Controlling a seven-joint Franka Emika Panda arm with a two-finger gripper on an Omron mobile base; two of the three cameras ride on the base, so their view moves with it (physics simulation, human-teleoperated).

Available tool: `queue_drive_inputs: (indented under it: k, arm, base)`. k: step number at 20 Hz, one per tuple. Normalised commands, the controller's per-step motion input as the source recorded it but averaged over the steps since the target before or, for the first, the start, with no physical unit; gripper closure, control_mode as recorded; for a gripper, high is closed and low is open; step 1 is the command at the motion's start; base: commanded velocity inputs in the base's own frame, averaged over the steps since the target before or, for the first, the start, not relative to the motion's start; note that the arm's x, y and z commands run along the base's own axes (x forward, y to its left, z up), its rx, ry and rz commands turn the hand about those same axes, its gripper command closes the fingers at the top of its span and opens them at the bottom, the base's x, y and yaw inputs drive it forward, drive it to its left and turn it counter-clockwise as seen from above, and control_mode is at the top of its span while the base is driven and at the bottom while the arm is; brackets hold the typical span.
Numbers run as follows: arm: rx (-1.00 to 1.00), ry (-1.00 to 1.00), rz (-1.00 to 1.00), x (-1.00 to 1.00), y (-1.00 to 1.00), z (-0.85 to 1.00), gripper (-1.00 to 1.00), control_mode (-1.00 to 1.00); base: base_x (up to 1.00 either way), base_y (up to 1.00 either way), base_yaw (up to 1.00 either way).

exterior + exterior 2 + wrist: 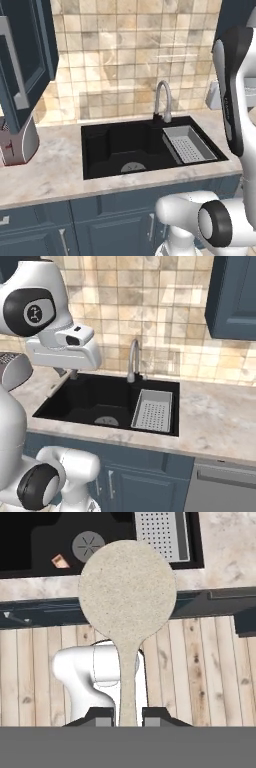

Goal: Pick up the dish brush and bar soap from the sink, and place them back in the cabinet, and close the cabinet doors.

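Hand view: the dish brush (127,592) is clamped by its handle between the fingers (100,718), its round head held high above the sink (30,554), where the bar soap (60,561) lies beside the drain (88,546). The brush is judged to be on its way to the cabinet (22,60), whose door (11,75) stands open in the left base view. The grip should be kept firm and the swing slow, so that the head clears the door edge before it is set on the shelf.
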Motion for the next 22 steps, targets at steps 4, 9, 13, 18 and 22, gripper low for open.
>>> queue_drive_inputs:
  k: [4, 9, 13, 18, 22]
  arm:
    - [0.00, 0.00, 0.00, 0.00, 0.00, 0.00, 1.00, 1.00]
    - [0.00, 0.00, 0.00, 0.00, 0.00, 0.00, 1.00, 1.00]
    - [0.00, 0.00, 0.00, 0.00, 0.00, 0.00, 1.00, 1.00]
    - [0.00, 0.00, 0.00, 0.00, 0.00, 0.00, 1.00, 1.00]
    - [0.00, 0.00, 0.00, 0.00, 0.00, 0.00, 1.00, 1.00]
  base:
    - [-0.66, 0.00, 0.00]
    - [-0.59, 0.00, 0.01]
    - [-0.49, 0.00, 0.07]
    - [-0.34, 0.03, 0.18]
    - [-0.43, 0.31, 0.14]
